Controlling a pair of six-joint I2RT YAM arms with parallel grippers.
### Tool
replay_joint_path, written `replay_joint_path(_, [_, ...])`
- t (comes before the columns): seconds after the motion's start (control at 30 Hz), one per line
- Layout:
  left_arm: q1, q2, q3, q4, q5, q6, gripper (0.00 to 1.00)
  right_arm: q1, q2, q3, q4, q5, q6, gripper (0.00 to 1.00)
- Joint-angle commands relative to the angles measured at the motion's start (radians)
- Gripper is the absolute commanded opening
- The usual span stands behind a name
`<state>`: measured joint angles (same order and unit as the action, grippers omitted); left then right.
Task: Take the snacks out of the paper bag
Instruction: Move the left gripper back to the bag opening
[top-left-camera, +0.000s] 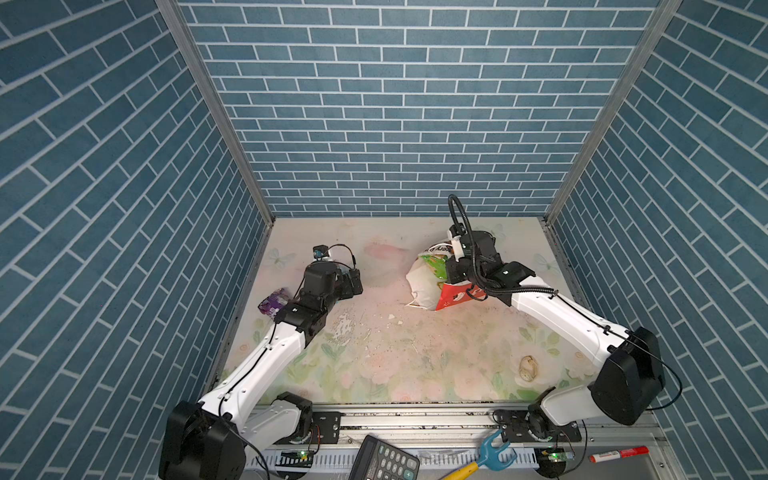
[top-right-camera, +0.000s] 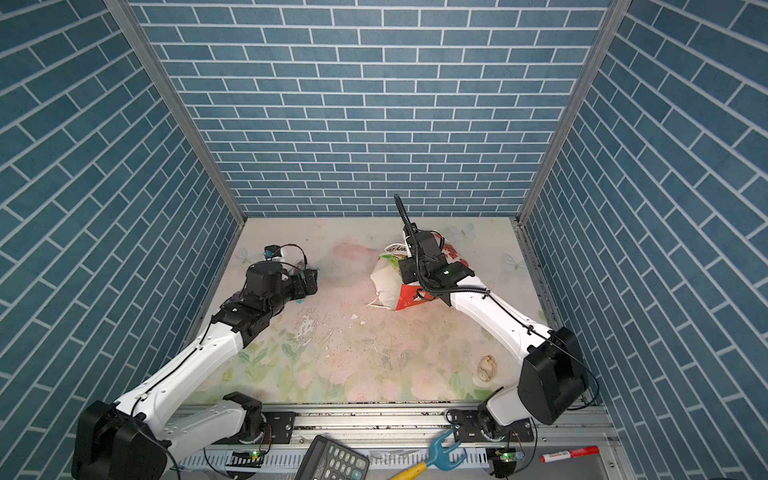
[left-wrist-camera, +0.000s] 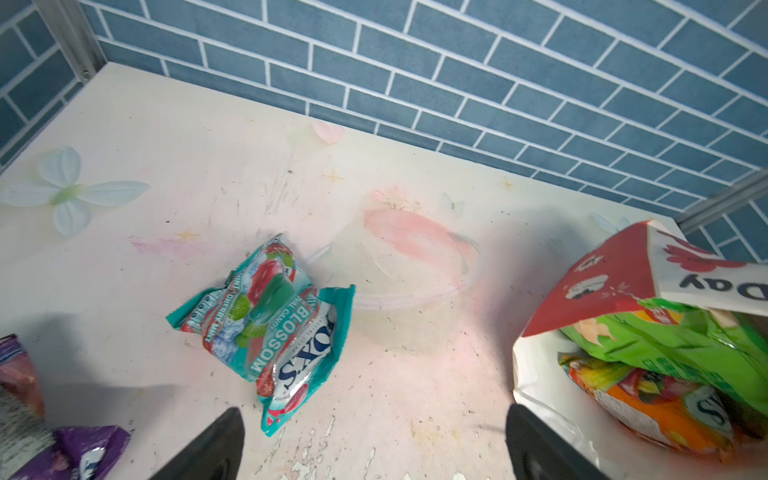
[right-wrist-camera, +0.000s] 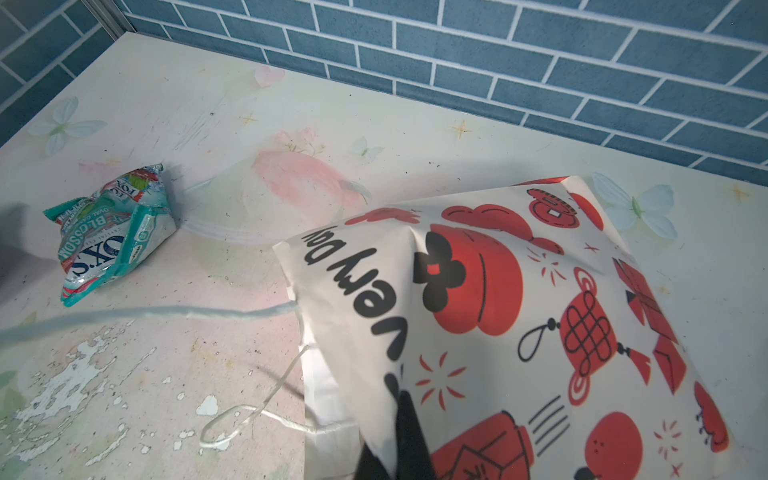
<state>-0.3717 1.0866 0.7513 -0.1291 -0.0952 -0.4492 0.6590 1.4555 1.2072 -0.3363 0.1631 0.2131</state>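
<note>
Clamped on the top panel of the white, red-sided paper bag (right-wrist-camera: 519, 311), the right gripper (right-wrist-camera: 405, 446) seemingly props its mouth toward the left gripper (left-wrist-camera: 374, 449), whose empty jaws gape just behind a crinkly teal snack packet (left-wrist-camera: 270, 328), while a bright green packet (left-wrist-camera: 665, 332) and an orange packet (left-wrist-camera: 648, 415) lie inside the bag.

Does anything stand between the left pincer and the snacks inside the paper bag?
Nothing visible: the paper bag gapes toward the open left pincer, green packet and orange packet exposed; teal packet lies aside.

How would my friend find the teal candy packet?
Start at the white-and-red paper gift bag on the flowery table. Out past its open mouth lies a crinkly teal plastic packet. Unlike the crinkly purple packet nearby, it reads "BLOSSOM".
</note>
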Motion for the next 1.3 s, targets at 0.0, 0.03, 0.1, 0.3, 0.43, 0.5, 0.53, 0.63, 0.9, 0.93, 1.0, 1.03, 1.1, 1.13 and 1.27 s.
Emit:
replay_joint_path(0.0, [-0.037,0.016,0.018,0.017,0.021,0.016,0.98,0.001,-0.056,-0.003,0.019,-0.025,0.038,0.0])
replay_joint_path(0.03, [-0.048,0.015,0.02,0.018,0.027,0.014,0.98,0.001,-0.058,-0.004,0.019,-0.028,0.041,0.0])
replay_joint_path(0.1, [-0.072,0.013,0.02,0.024,0.042,0.013,0.97,0.002,-0.061,-0.003,0.018,-0.033,0.046,0.0])
replay_joint_path(0.3, [-0.138,0.025,0.028,0.052,0.093,-0.006,0.97,0.002,-0.07,-0.004,0.012,-0.048,0.07,0.0])
replay_joint_path(0.43, [-0.181,0.049,0.034,0.083,0.108,-0.026,0.96,0.001,-0.078,-0.005,0.012,-0.059,0.093,0.0])
replay_joint_path(0.5, [-0.207,0.067,0.032,0.12,0.109,-0.044,0.95,0.001,-0.08,-0.007,0.011,-0.066,0.098,0.0])
replay_joint_path(0.53, [-0.216,0.082,0.033,0.146,0.112,-0.056,0.94,0.001,-0.079,-0.006,0.008,-0.065,0.1,0.0])
replay_joint_path(0.63, [-0.25,0.145,0.064,0.219,0.14,-0.073,0.92,0.002,-0.075,-0.006,0.005,-0.057,0.102,0.0])
replay_joint_path(0.9, [-0.308,0.263,0.129,0.395,0.175,-0.144,0.85,0.001,-0.075,0.005,-0.011,-0.023,0.102,0.0])
replay_joint_path(0.93, [-0.311,0.275,0.126,0.42,0.178,-0.154,0.83,0.003,-0.075,0.01,-0.013,-0.018,0.101,0.0])
replay_joint_path(1.0, [-0.315,0.299,0.138,0.434,0.198,-0.169,0.79,0.003,-0.073,0.017,-0.019,-0.011,0.102,0.0])
replay_joint_path(1.03, [-0.319,0.307,0.144,0.434,0.208,-0.171,0.78,0.002,-0.072,0.021,-0.02,-0.008,0.102,0.0])
replay_joint_path(1.1, [-0.323,0.323,0.145,0.457,0.226,-0.186,0.74,0.002,-0.068,0.029,-0.026,-0.004,0.101,0.0])
replay_joint_path(1.13, [-0.326,0.326,0.141,0.47,0.232,-0.197,0.73,0.002,-0.066,0.033,-0.031,0.0,0.101,0.0])
replay_joint_path(1.27, [-0.35,0.35,0.128,0.521,0.249,-0.221,0.66,0.003,-0.054,0.047,-0.042,0.021,0.1,0.0])
